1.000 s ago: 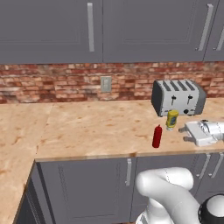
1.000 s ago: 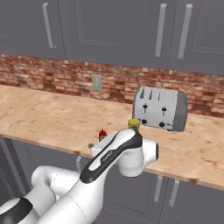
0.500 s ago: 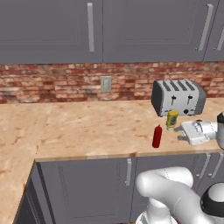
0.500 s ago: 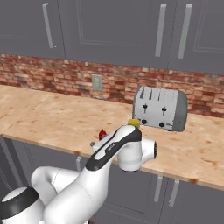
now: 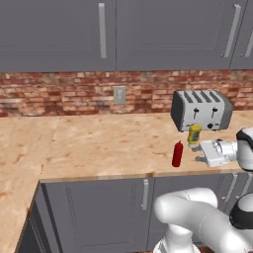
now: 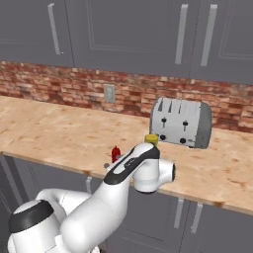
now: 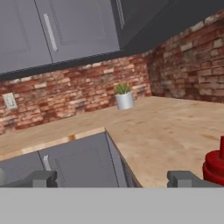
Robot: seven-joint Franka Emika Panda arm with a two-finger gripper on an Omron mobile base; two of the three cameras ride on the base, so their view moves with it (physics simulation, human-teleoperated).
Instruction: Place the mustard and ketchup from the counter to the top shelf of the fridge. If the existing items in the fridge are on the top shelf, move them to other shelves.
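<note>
The arm (image 5: 197,217) bends low in front of the table (image 5: 108,148), its hand level with the table edge, pointing sideways along it. The jaws stand wide apart, holding nothing. The ketchup (image 5: 177,154) stands on the table just ahead of them — its red cap beside the right fingertip (image 7: 186,178) — and the mustard (image 5: 194,135) sits just behind, before the toaster (image 5: 201,109).

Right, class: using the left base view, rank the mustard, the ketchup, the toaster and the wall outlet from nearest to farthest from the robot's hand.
1. The mustard: just left of the hand, slightly behind.
2. The ketchup: further left, near the counter's front edge.
3. The toaster: behind the mustard, by the brick wall.
4. The wall outlet: far left, on the wall.
</note>
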